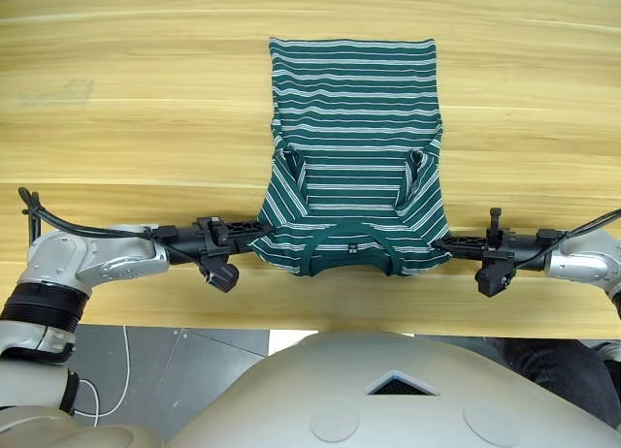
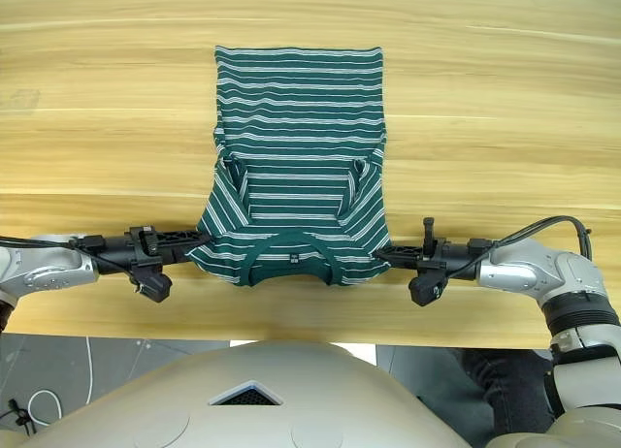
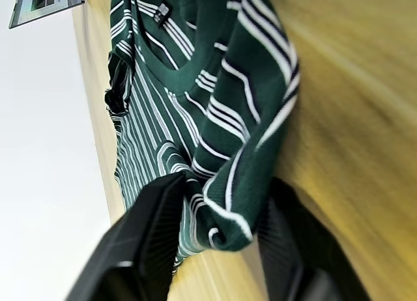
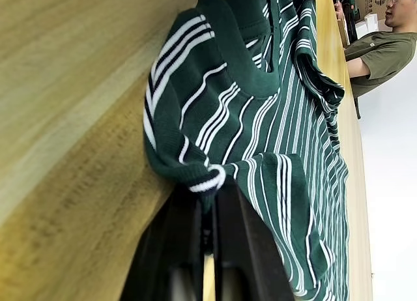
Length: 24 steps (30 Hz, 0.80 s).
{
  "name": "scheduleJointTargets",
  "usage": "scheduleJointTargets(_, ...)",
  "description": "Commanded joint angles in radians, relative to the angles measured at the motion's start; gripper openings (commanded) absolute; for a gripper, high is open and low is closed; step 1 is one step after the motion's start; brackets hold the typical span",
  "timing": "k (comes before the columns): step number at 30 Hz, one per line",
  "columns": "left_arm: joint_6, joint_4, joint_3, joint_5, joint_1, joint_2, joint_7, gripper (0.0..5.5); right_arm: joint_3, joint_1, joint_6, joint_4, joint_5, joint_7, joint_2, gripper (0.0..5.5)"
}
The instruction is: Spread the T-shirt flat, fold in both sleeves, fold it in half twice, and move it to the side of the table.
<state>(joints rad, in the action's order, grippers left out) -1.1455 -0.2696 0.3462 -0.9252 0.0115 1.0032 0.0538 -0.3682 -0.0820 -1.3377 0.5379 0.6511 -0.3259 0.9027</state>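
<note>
A dark green T-shirt (image 1: 353,128) with white stripes lies on the wooden table (image 1: 126,138), collar toward me and hem at the far side. Both sleeves are folded inward over the chest. My left gripper (image 1: 262,233) is shut on the shirt's left shoulder corner, and the left wrist view shows a bunch of cloth (image 3: 228,184) pinched between its black fingers (image 3: 146,232). On the other side, my right gripper (image 1: 439,242) is shut on the right shoulder corner. The right wrist view shows that gripper (image 4: 208,239) closed tightly on a fold of the fabric (image 4: 215,138).
The table's near edge (image 1: 146,322) runs just below both grippers. Bare wood stretches wide to the left and right of the shirt and beyond its hem. A person sits beyond the far end of the table in the right wrist view.
</note>
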Motion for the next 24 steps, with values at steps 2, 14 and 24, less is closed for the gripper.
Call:
scheduleJointTargets(2, 0.028, -0.039, 0.064, -0.079, -0.025, 0.010, 0.031, 0.92, -0.015, -0.006, 0.008, 0.007, 0.010, 0.006, -0.011, 0.00)
scheduleJointTargets(14, 0.061, 0.017, 0.089, -0.066, -0.039, 0.012, 0.044, 0.02, -0.026, -0.001, 0.014, 0.010, 0.005, 0.023, -0.011, 0.00)
scheduleJointTargets(24, 0.559, 0.491, 0.026, 0.999, -0.372, 0.339, 0.521, 0.01, -0.208, 0.112, 0.534, -0.381, -0.819, -0.449, 0.127, 0.00)
